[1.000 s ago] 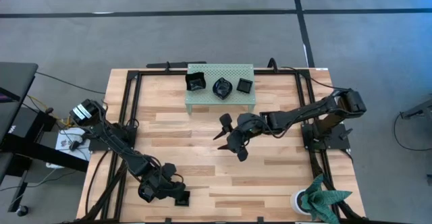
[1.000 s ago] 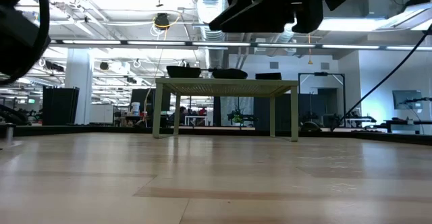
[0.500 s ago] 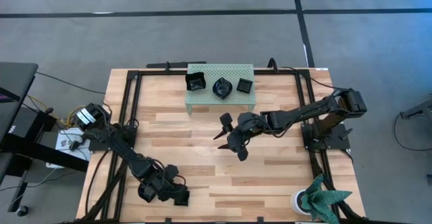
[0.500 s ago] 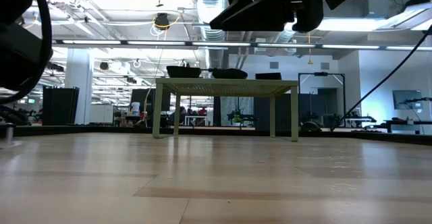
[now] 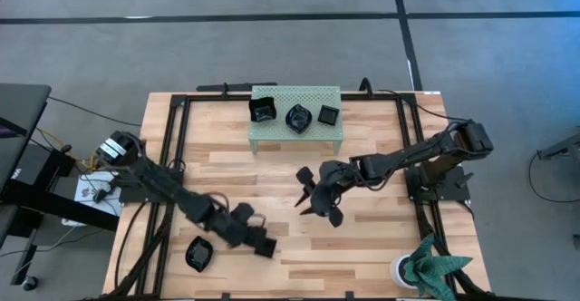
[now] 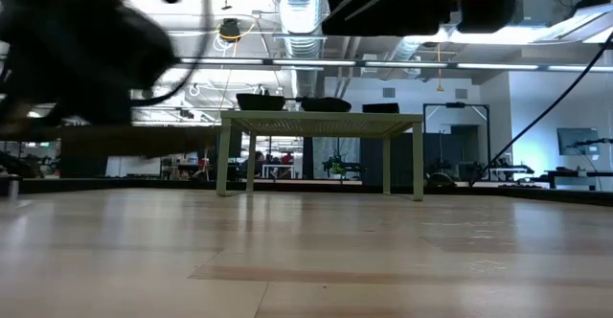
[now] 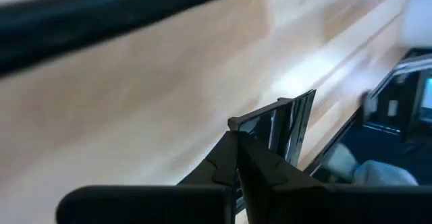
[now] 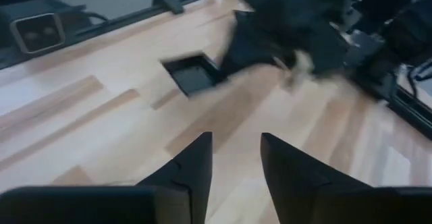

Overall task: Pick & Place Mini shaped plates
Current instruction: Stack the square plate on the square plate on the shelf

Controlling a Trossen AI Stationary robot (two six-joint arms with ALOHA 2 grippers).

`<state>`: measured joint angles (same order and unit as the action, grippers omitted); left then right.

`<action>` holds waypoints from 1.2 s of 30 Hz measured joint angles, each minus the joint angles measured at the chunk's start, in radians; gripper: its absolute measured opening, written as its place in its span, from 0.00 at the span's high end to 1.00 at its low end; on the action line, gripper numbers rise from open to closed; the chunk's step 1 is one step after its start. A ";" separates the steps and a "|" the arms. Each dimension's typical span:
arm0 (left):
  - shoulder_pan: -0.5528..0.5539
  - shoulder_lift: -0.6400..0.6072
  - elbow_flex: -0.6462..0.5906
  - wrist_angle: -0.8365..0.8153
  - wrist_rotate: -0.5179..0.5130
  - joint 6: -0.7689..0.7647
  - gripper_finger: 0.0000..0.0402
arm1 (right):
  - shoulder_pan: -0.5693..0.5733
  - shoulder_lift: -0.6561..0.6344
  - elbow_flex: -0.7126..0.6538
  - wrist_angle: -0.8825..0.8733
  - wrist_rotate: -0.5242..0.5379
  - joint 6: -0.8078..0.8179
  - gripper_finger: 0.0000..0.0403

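Observation:
My left gripper is over the near middle of the table, shut on a small square black plate. This plate also shows in the right wrist view. Another black plate lies flat on the table near the near left corner. Three black plates, one at the left, one in the middle and one at the right, sit on the pale green perforated rack at the far edge. My right gripper is open and empty above the table's middle. My left gripper pinches the square plate by one edge between its two fingers. The plate juts out past the fingertips toward the table's right. It is lifted clear of the table.
The rack stands on legs with open room beneath. A white cup with a green thing in it stands at the near right corner. Black frame rails run along the table's sides. Bare wood lies between the two grippers.
My left gripper has swung quickly from the near left corner up and toward the table's right and middle, carrying the square plate clear of the table. The other black plate stays where the gripper was. My right gripper has shifted slightly toward the near right.

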<state>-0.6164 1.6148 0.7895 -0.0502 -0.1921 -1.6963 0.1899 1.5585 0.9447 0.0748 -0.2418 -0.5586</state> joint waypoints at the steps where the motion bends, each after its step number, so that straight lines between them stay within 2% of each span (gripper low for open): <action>1: 0.030 -0.012 0.000 -0.001 0.000 0.044 0.98 | 0.009 0.000 0.000 -0.005 0.002 -0.002 0.70; 4: 0.135 -0.046 0.000 -0.001 0.034 0.139 0.98 | 0.038 0.000 0.000 -0.022 0.003 -0.040 0.72; 9: 0.299 -0.094 0.000 0.010 0.176 0.282 0.98 | 0.086 0.000 -0.002 -0.040 0.020 -0.100 0.72; 14: 0.396 -0.101 -0.001 0.064 0.338 0.305 0.98 | 0.129 0.000 -0.001 -0.036 0.179 -0.212 0.67; 18: 0.434 -0.102 -0.001 0.091 0.410 0.305 0.98 | 0.142 0.000 -0.002 -0.013 0.246 -0.286 0.62; 22: 0.459 -0.102 -0.001 0.145 0.437 0.310 0.97 | 0.130 0.000 -0.002 0.021 0.248 -0.314 0.61; 26: 0.481 -0.102 -0.001 0.183 0.477 0.312 0.97 | 0.112 0.000 -0.002 0.034 0.246 -0.316 0.64; 32: 0.502 -0.102 -0.001 0.284 0.483 0.332 0.98 | 0.085 0.000 -0.002 0.035 0.243 -0.316 0.68; 36: 0.500 -0.102 -0.001 0.293 0.492 0.338 0.97 | 0.069 0.000 -0.002 0.043 0.242 -0.318 0.71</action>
<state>-0.1162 1.5131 0.7883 0.2428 0.3000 -1.3582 0.2589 1.5585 0.9432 0.1179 0.0004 -0.8766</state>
